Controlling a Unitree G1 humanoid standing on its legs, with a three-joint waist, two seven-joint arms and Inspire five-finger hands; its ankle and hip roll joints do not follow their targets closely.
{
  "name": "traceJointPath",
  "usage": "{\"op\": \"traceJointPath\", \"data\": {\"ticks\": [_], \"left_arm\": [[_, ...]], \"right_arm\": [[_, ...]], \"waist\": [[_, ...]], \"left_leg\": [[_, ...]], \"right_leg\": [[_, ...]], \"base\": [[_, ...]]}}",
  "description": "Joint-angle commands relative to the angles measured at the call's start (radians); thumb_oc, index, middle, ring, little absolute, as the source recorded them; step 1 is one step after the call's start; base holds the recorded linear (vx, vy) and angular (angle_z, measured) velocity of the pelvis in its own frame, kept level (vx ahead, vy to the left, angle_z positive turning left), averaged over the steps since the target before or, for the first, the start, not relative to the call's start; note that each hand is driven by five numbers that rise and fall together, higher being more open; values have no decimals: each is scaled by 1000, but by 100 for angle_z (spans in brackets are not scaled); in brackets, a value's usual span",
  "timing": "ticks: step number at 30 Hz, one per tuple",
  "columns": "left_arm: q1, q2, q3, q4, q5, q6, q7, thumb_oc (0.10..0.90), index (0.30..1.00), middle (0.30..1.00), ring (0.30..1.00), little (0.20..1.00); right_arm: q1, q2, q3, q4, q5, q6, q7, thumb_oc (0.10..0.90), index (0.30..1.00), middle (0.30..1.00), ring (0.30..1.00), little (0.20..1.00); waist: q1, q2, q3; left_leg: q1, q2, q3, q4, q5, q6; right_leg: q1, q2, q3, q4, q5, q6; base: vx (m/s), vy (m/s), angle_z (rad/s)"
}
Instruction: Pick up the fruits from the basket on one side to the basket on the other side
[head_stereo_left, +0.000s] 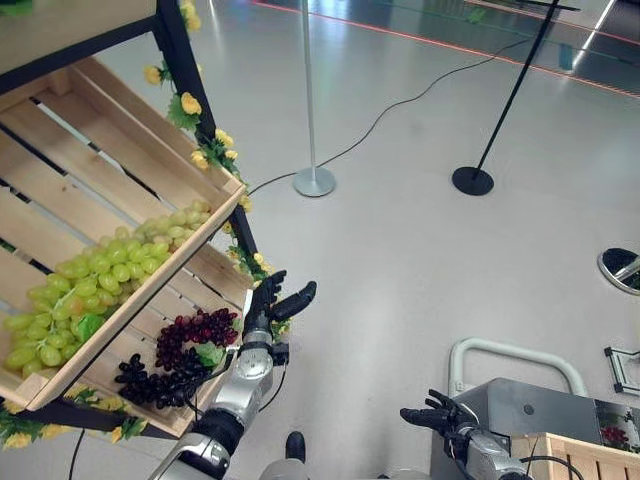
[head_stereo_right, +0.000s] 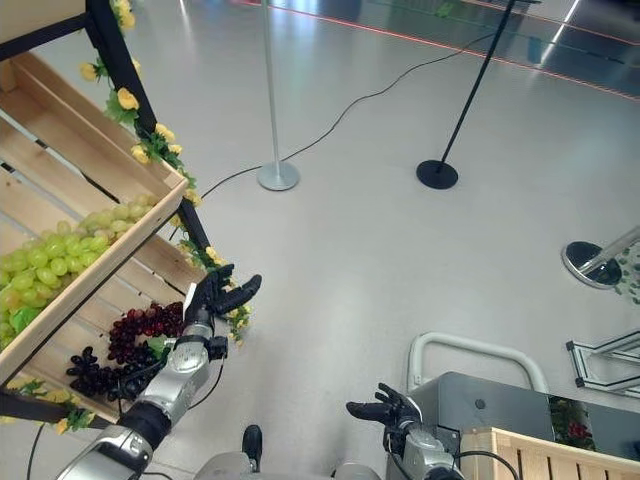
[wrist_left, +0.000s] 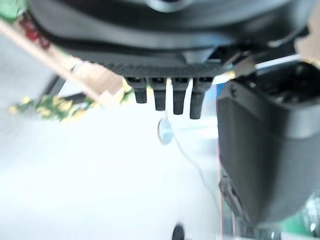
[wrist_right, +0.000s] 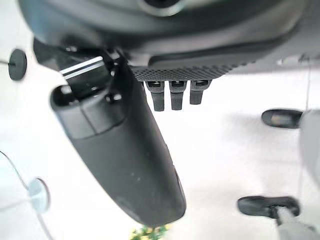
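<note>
A tilted wooden crate (head_stereo_left: 140, 290) on the shelf at my left holds green grapes (head_stereo_left: 100, 275). Below it, a lower crate (head_stereo_left: 205, 285) holds red grapes (head_stereo_left: 200, 330) and black grapes (head_stereo_left: 160, 380). My left hand (head_stereo_left: 275, 300) hovers open at that crate's right corner, just past the red grapes, holding nothing. Its fingers (wrist_left: 167, 97) are straight in the left wrist view. My right hand (head_stereo_left: 432, 415) is open and empty over the floor at the lower right, beside a second wooden crate (head_stereo_left: 580, 455).
The right crate sits on a grey cart (head_stereo_left: 520, 405) with a white handle (head_stereo_left: 510, 352). A silver stanchion base (head_stereo_left: 314, 181) and a black one (head_stereo_left: 472, 180) stand on the floor farther off. Yellow flowers (head_stereo_left: 205, 150) trim the dark shelf frame.
</note>
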Motion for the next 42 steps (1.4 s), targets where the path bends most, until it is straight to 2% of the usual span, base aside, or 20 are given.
{"op": "traceJointPath", "data": {"ticks": [1, 7, 12, 13, 14, 15, 17, 20, 22, 24, 26, 28, 29, 30, 31, 33, 34, 35, 37, 42], "left_arm": [[-54, -33, -21, -23, 4, -87, -49, 800, 900, 900, 900, 900], [-9, -19, -39, -49, 34, -149, -57, 800, 900, 900, 900, 900], [-13, 11, -51, -112, 42, -173, -86, 800, 900, 900, 900, 900], [-11, 13, -56, -122, 47, -172, -88, 800, 900, 900, 900, 900], [-2, 14, -65, -148, 61, -179, -96, 800, 900, 900, 900, 900], [5, 10, -69, -165, 64, -184, -93, 800, 900, 900, 900, 900], [10, 5, -69, -173, 61, -194, -84, 800, 900, 900, 900, 900], [24, 7, -67, -194, 29, -228, -30, 800, 900, 900, 900, 900], [17, 34, -63, -228, 16, -219, -40, 800, 900, 900, 900, 900], [1, 43, -59, -216, 17, -199, -73, 800, 900, 900, 900, 900], [-17, 51, -63, -197, 12, -206, -110, 800, 900, 900, 900, 900], [-6, 65, -65, -199, 18, -211, -78, 800, 900, 900, 900, 900], [4, 71, -57, -207, 18, -204, -77, 800, 900, 900, 900, 900], [33, 82, -30, -237, 10, -183, -36, 800, 900, 900, 900, 900], [40, 84, -23, -242, 10, -180, -33, 800, 900, 900, 900, 900], [76, 94, 27, -269, 12, -161, -38, 800, 900, 900, 900, 900], [74, 100, 30, -261, 5, -166, -39, 800, 900, 900, 900, 900], [72, 103, 29, -255, 3, -166, -40, 800, 900, 900, 900, 900], [59, 88, 21, -238, -29, -165, -21, 800, 900, 900, 900, 900], [45, 59, 23, -253, -10, -147, -21, 800, 900, 900, 900, 900]], "right_arm": [[-21, -22, -60, -110, 88, -153, -8, 800, 900, 900, 900, 900], [-7, -22, -82, -223, 105, -215, -61, 800, 900, 900, 900, 900], [12, -33, -109, -318, 126, -283, -149, 800, 900, 900, 900, 900], [15, -33, -115, -330, 118, -292, -168, 800, 900, 900, 900, 900], [24, -38, -125, -365, 111, -308, -210, 800, 900, 900, 900, 900], [30, -48, -131, -389, 94, -325, -243, 800, 900, 900, 900, 900], [26, -62, -133, -396, 72, -345, -265, 800, 900, 900, 900, 900], [-49, -107, -102, -401, 18, -403, -341, 800, 900, 900, 900, 900], [-92, -127, -76, -429, -25, -447, -434, 800, 900, 900, 900, 900], [-103, -145, -86, -465, -35, -468, -475, 800, 900, 900, 900, 900], [-90, -142, -105, -503, -58, -496, -535, 800, 900, 900, 900, 900], [-84, -132, -124, -515, -88, -524, -491, 800, 900, 900, 900, 900], [-84, -132, -130, -525, -88, -523, -485, 800, 900, 900, 900, 900], [-90, -124, -132, -532, -100, -504, -433, 800, 900, 900, 900, 900], [-93, -123, -131, -530, -100, -501, -424, 800, 900, 900, 900, 900], [-121, -125, -116, -515, -84, -505, -417, 800, 900, 900, 900, 900], [-133, -122, -108, -497, -82, -526, -419, 800, 900, 900, 900, 900], [-137, -120, -104, -487, -88, -538, -429, 800, 900, 900, 900, 900], [-170, -123, -84, -500, -100, -536, -467, 800, 900, 900, 900, 900], [-190, -150, -113, -594, -156, -510, -513, 800, 900, 900, 900, 900]], "waist": [[-6, 16, -19], [-42, 18, -21], [-89, 14, -19], [-97, 8, -18], [-108, -11, -5], [-108, -22, 12], [-105, -26, 29], [-52, 2, 62], [-23, 18, 70], [-29, 22, 72], [-48, 22, 73], [-54, 31, 78], [-48, 36, 80], [-14, 45, 82], [-6, 48, 80], [51, 65, 63], [74, 54, 47], [84, 46, 38], [86, 35, 31], [77, 29, 26]], "left_leg": [[84, 21, -5, -25, -92, -28], [97, 28, 35, -21, -102, -27], [100, 40, 53, 31, -134, -21], [93, 39, 57, 72, -149, -20], [40, 50, 60, 267, -167, -25], [-30, 52, 26, 423, -146, -27], [-86, 34, -12, 500, -130, -19], [-78, -83, -237, 303, -145, 16], [-73, -104, -335, 145, -112, 14], [-73, -122, -317, 148, -134, 25], [-69, -120, -283, 129, -138, 31], [-30, -114, -250, 74, -132, 35], [-17, -102, -212, 65, -132, 33], [4, -78, -126, 55, -129, 28], [5, -72, -108, 53, -127, 28], [16, -30, 8, 36, -119, 32], [1, -21, 46, 50, -122, 28], [-9, -21, 60, 57, -125, 24], [-32, -4, 63, 58, -103, 5], [-21, 23, 72, 33, -87, -15]], "right_leg": [[-58, -38, 55, -153, 249, 23], [-66, -24, 86, -168, 252, 19], [-74, 16, 170, -155, 230, -4], [-78, 21, 189, -149, 228, -12], [-81, 29, 216, -136, 231, -35], [-84, 37, 232, -127, 241, -51], [-87, 42, 260, -117, 250, -62], [-99, 76, 415, -83, 250, -41], [-126, 88, 461, -75, 249, -27], [-145, 63, 472, -81, 257, -8], [-168, 34, 454, -90, 276, 15], [-209, -3, 382, -79, 299, 49], [-222, -22, 316, -60, 296, 55], [-236, -81, 152, 35, 302, 62], [-236, -92, 121, 52, 302, 61], [-201, -133, -24, 129, 254, 38], [-145, -129, -87, 35, 222, 31], [-124, -128, -112, -13, 225, 33], [-106, -97, -70, -89, 237, 36], [-74, -86, -74, -151, 248, 27]], "base": [[-18, -47, -5], [-8, -59, -27], [4, -85, -18], [15, -111, -8], [19, -143, -21], [24, -120, -34], [46, 56, -50], [104, 286, -120], [-5, 245, -163], [-77, 241, -185], [-73, 252, -139], [-19, 214, -88], [-19, 162, -105], [-25, 152, -118], [-41, 142, -187], [-64, 7, -202], [-61, -125, -141], [-42, -170, -107], [5, -118, -71], [23, -53, -34]]}}
